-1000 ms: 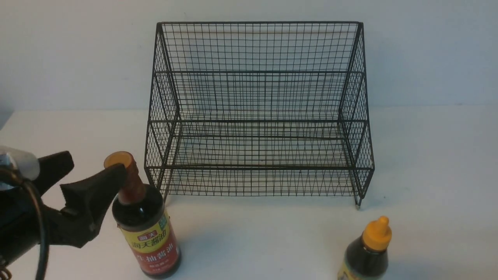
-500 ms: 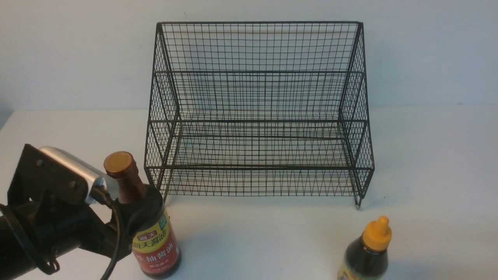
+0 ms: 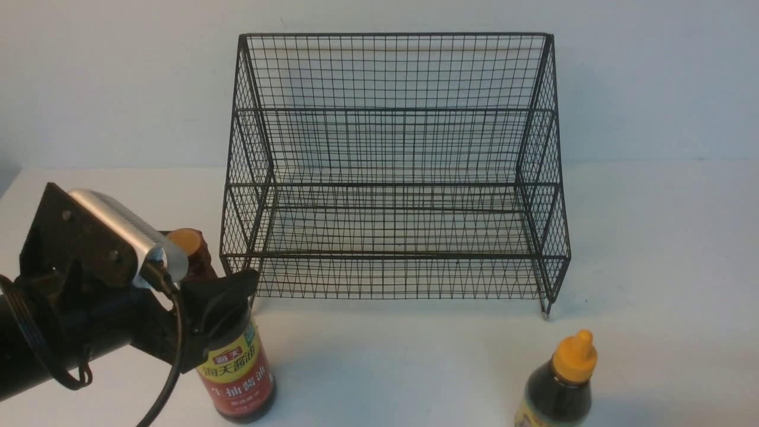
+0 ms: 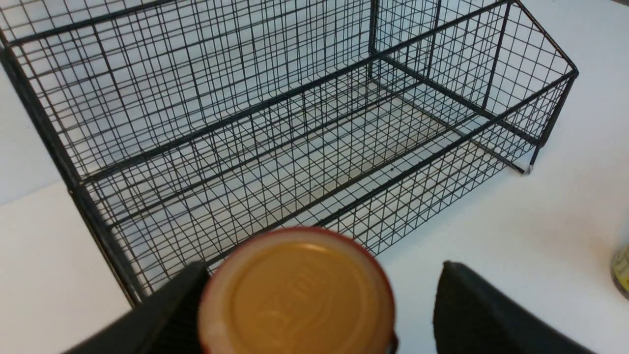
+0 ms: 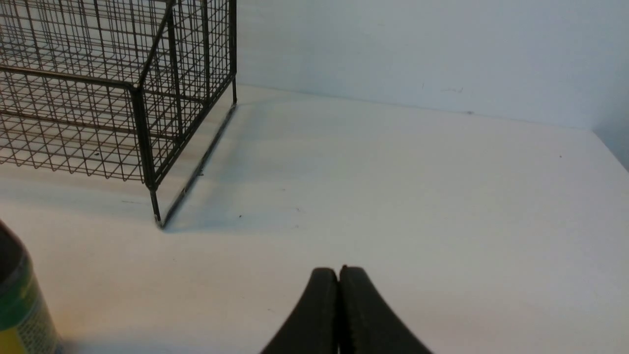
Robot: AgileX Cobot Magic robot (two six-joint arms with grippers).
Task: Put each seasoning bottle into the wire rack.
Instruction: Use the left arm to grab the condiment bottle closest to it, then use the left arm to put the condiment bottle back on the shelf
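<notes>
The tall seasoning bottle (image 3: 234, 370), dark with a yellow-red label, stands upright on the table left of the wire rack's (image 3: 391, 178) front corner. My left gripper (image 3: 216, 290) is open and straddles its shoulder from the left. In the left wrist view the brown-gold cap (image 4: 300, 295) fills the space in my left gripper (image 4: 322, 268); one finger touches it, the other finger (image 4: 471, 314) stands apart. The shorter bottle (image 3: 560, 379) with the orange-yellow nozzle stands at the front right. My right gripper (image 5: 339, 270) is shut and empty, low over the table right of the rack (image 5: 98, 88).
The black rack (image 4: 295, 123) holds nothing on either tier and stands against the pale back wall. The shorter bottle's green-yellow label edge (image 5: 17, 300) shows beside my right gripper. White table surface (image 3: 415, 356) lies between the two bottles.
My left gripper has moved in from beside the cap and come round the tall bottle's neck and shoulder, its jaws narrowing. The bottle, the rack and the right arm stay put.
</notes>
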